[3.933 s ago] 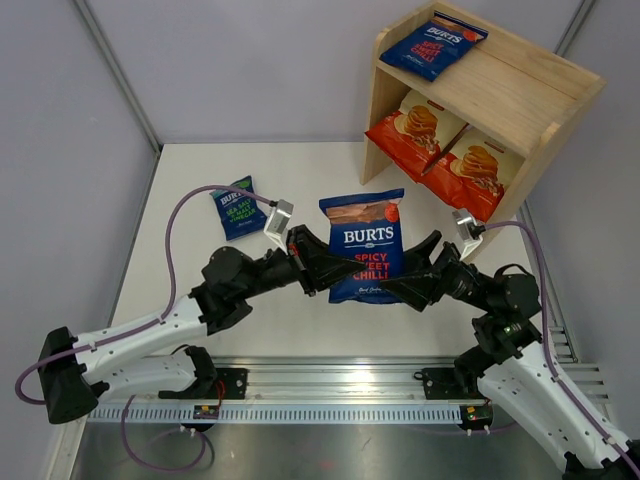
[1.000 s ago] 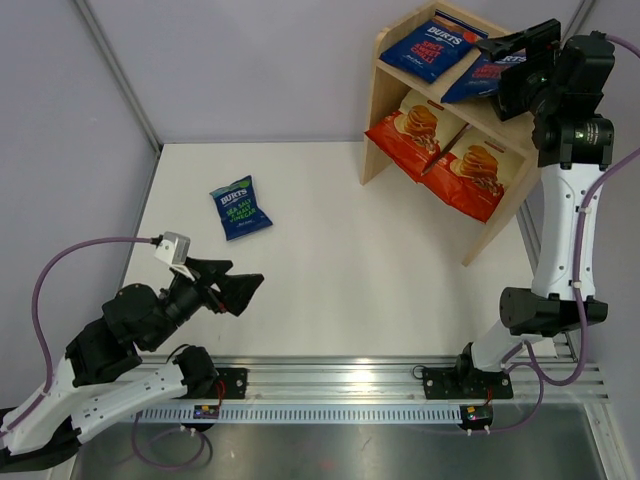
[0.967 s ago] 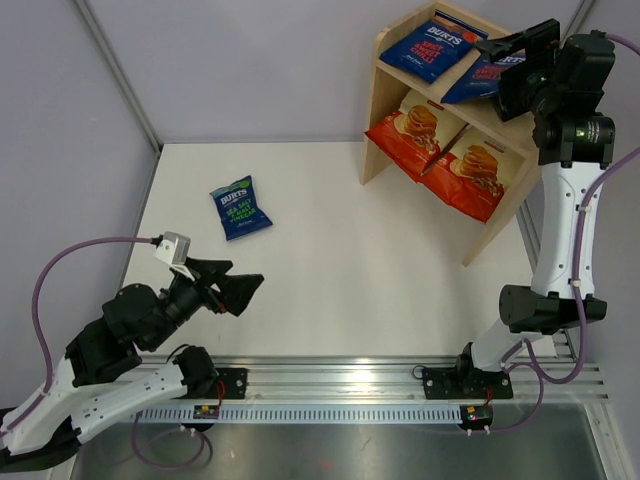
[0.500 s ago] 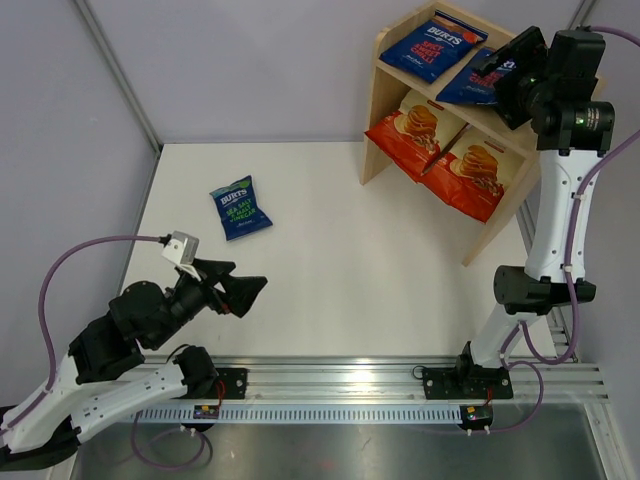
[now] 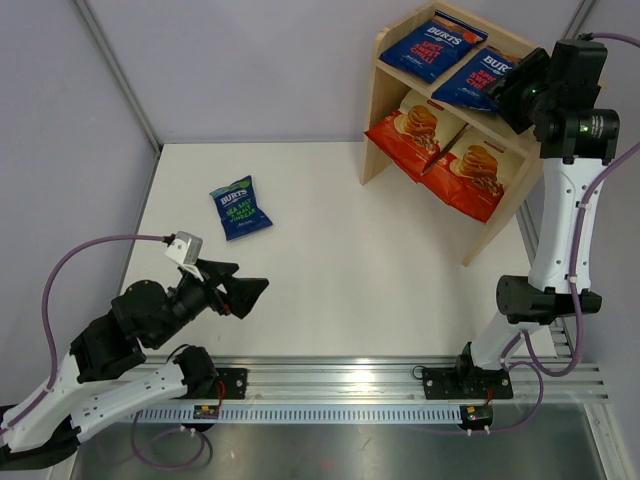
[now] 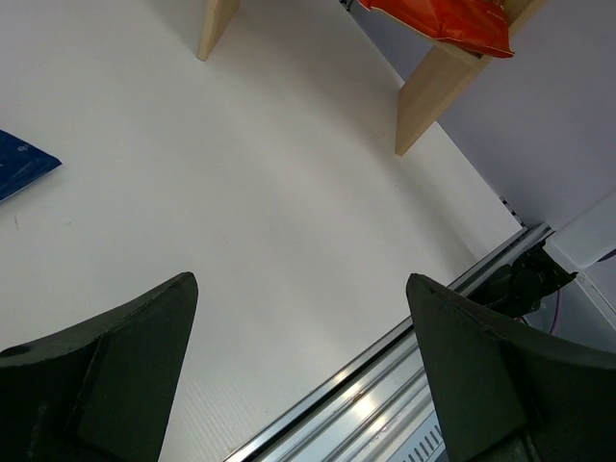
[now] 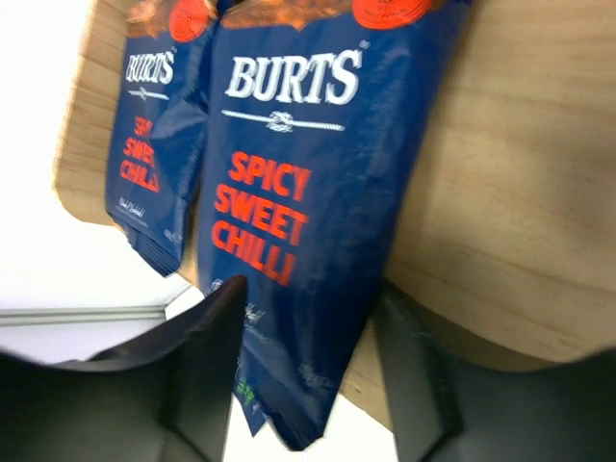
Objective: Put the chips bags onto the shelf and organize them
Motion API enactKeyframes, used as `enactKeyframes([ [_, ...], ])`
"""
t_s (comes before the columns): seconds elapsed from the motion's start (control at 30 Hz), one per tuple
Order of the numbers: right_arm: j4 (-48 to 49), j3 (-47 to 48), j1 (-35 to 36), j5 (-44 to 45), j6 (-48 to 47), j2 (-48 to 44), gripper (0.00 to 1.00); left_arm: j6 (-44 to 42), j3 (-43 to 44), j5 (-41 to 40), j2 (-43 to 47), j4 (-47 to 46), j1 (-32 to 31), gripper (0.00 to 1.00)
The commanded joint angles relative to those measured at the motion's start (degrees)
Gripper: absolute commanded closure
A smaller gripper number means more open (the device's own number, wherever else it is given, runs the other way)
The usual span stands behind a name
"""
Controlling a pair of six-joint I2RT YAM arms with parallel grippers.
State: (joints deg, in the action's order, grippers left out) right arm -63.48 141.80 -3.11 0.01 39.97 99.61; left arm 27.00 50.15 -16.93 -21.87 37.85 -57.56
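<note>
White table (image 5: 340, 260) in view, and just one bag flat on it: the green-lettered Burts bag (image 5: 239, 208), left of centre, angled slightly. At the far right corner stands the wooden shelf (image 5: 377, 125), its side panels planted on the tabletop, well apart from that bag.

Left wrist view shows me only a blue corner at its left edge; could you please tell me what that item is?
Observer: It is a green-lettered Burts bag, lying flat on the table, apart from the open left claw.
Operator: Thank you. What sits on top of the shelf, please?
Observer: On top of the shelf, a first Spicy Sweet Chilli bag and a second Spicy Sweet Chilli bag lie side by side.
Operator: And where is the right claw?
Observer: The right claw is open, with one finger on either side of the second Spicy Sweet Chilli bag's end.
</note>
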Motion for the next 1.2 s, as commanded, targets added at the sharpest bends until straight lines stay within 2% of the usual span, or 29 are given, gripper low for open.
enactKeyframes([
  [0.0,2.91,-3.09,0.04,0.78,-0.07,-3.80,0.42,-0.46,0.74,1.55,0.07,-0.67,0.17,0.07],
  [0.07,4.68,-6.26,0.04,0.87,0.64,-4.51,0.50,-0.37,0.65,1.46,0.25,-0.32,0.17,0.08],
  [0.27,8.64,-8.91,0.04,0.17,2.75,-3.73,0.62,-0.55,0.82,0.32,1.39,1.35,0.17,0.08],
  [0.47,7.32,-3.20,0.04,-1.77,1.43,1.19,0.67,-0.81,0.83,-1.88,1.39,1.88,0.08,0.08],
  [0.77,8.72,-1.87,-0.05,-2.47,1.34,3.92,0.68,4.37,1.53,-14.18,-1.86,5.83,0.08,0.08],
  [0.87,6.80,1.28,-0.05,-3.09,0.56,5.15,0.62,6.04,1.35,-17.69,-4.75,7.06,0.08,0.09],
  [1.0,4.25,2.25,-0.31,1.46,-2.95,4.19,0.41,7.88,1.70,-19.89,-7.83,8.12,0.08,0.10],
  [1.17,1.79,2.34,-0.75,4.64,-7.70,1.99,0.29,9.38,3.28,-22.53,-12.66,9.44,1.13,0.10],
])
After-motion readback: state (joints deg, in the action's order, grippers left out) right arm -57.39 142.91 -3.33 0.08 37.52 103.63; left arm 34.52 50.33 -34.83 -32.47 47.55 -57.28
